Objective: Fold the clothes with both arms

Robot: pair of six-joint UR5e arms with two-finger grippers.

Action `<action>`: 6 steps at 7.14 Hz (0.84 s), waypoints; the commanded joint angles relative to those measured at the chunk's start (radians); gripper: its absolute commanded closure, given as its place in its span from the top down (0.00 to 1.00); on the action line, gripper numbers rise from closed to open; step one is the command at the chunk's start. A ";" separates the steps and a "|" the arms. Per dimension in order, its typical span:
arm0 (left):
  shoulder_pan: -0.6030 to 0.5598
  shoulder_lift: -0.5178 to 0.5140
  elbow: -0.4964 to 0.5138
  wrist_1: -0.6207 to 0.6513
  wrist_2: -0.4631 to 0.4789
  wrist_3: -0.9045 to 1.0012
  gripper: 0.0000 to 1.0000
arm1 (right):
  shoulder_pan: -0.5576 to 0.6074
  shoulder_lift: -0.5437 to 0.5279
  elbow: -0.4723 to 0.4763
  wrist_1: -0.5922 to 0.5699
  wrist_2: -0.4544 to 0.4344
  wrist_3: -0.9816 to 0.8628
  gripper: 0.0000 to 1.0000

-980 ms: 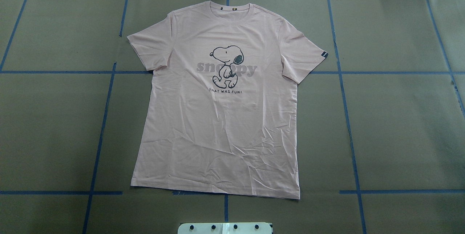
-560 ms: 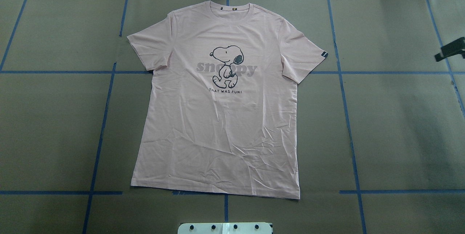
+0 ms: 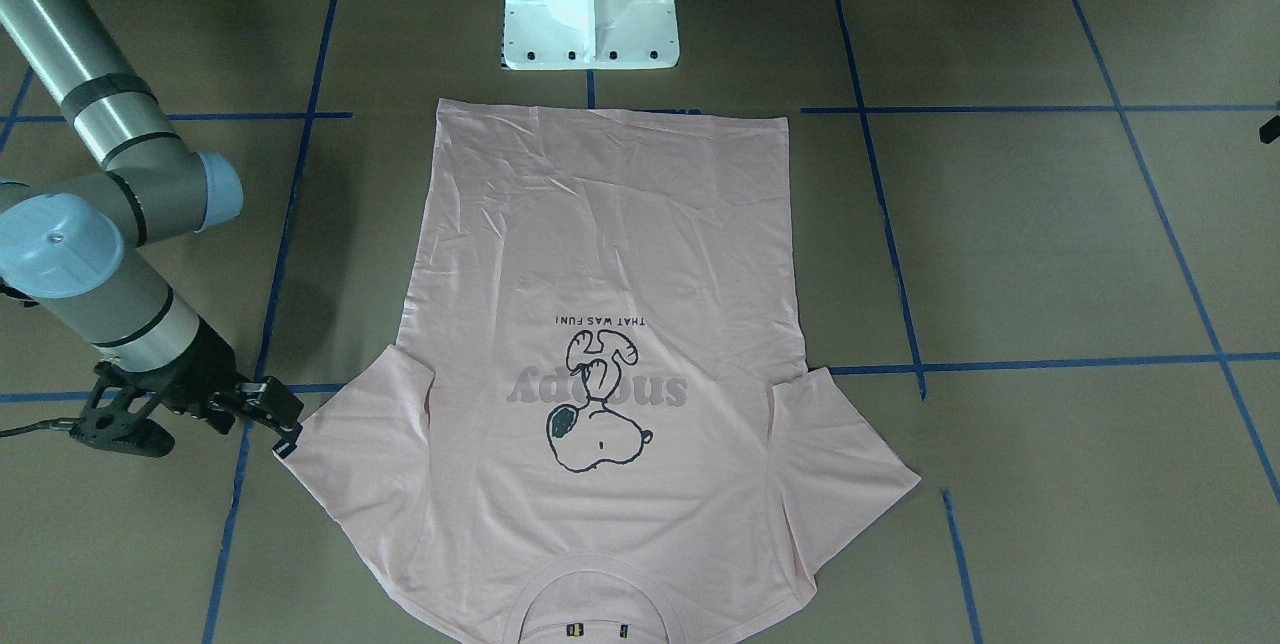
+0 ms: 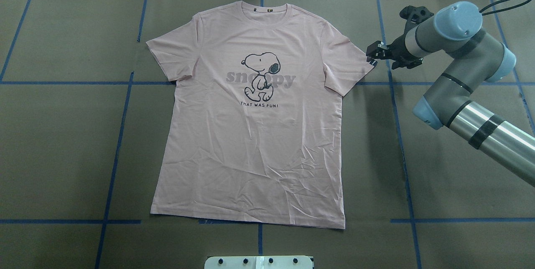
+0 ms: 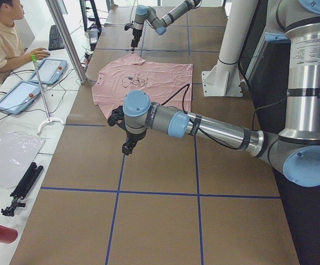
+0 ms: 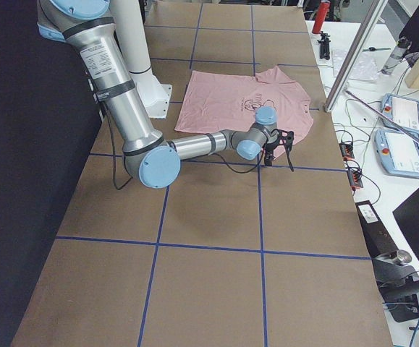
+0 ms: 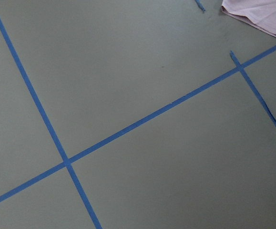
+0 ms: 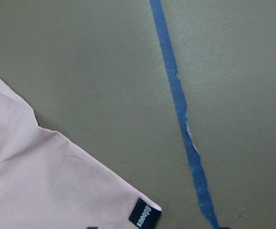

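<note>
Hovering over the table (image 5: 148, 165) at mid-frame in the left side view, the left gripper (image 5: 127, 147) gives no readable jaw state. T-shirt (image 4: 250, 143), overhead centre, flat: light, limp; grip at sleeve edges or hem. Right gripper (image 4: 373, 52), upper right, beside sleeve tag (image 4: 373, 63): parted, empty.

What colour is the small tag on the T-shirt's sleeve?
The sleeve tag is black with pale lettering; the right wrist-mounted view shows it best.
</note>
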 commanded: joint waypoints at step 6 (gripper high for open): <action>-0.001 0.010 0.013 0.000 -0.060 -0.028 1.00 | -0.072 0.028 -0.013 -0.004 -0.208 0.004 0.00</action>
